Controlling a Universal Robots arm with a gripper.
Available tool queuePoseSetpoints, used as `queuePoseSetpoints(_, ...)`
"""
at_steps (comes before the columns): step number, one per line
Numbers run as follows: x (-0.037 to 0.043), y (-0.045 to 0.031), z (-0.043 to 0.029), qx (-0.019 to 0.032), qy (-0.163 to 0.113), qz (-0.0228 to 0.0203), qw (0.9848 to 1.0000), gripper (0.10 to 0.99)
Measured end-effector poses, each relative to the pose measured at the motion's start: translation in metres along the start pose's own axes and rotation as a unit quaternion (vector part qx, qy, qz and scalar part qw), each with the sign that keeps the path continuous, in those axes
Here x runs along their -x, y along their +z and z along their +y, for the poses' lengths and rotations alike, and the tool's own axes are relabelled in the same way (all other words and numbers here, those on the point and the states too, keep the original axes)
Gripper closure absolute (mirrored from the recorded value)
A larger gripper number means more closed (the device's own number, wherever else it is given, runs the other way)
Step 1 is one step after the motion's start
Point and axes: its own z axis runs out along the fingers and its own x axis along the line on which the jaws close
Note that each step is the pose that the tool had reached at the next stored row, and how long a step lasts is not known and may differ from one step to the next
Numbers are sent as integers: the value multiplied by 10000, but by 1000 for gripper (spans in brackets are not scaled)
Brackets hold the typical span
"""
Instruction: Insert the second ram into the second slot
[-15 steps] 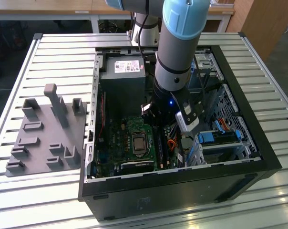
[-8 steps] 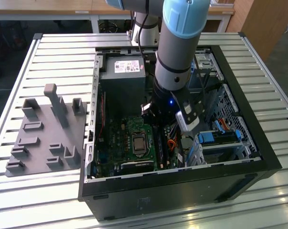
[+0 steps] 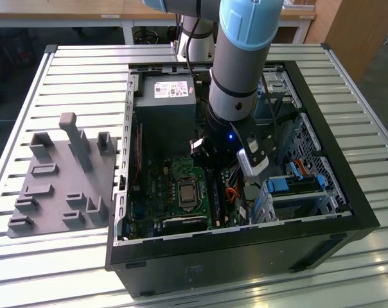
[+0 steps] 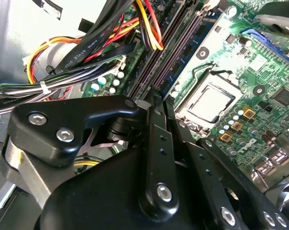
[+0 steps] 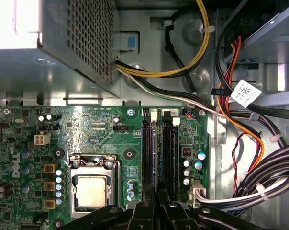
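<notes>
The second ram is a thin dark-blue stick seen edge-on, standing among the black memory slots of the green motherboard. In the second wrist view the second ram runs away from the fingertips along the slots. My gripper has its black fingers drawn close on either side of the stick's near end, shut on it. In the exterior view the gripper reaches down inside the open computer case, just above the slots. How deep the stick sits in its slot is hidden.
The CPU socket lies beside the slots. The grey power supply is behind them. Bundled cables and a drive bay with blue clips crowd the other side. A grey fixture plate lies outside the case at the exterior view's left.
</notes>
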Motion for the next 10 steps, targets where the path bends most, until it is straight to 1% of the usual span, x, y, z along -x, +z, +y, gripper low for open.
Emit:
queuePoseSetpoints(5,0,1,0,-17,0,0,10000,949)
queuePoseSetpoints(10,0,1,0,-23,1,0,10000,949)
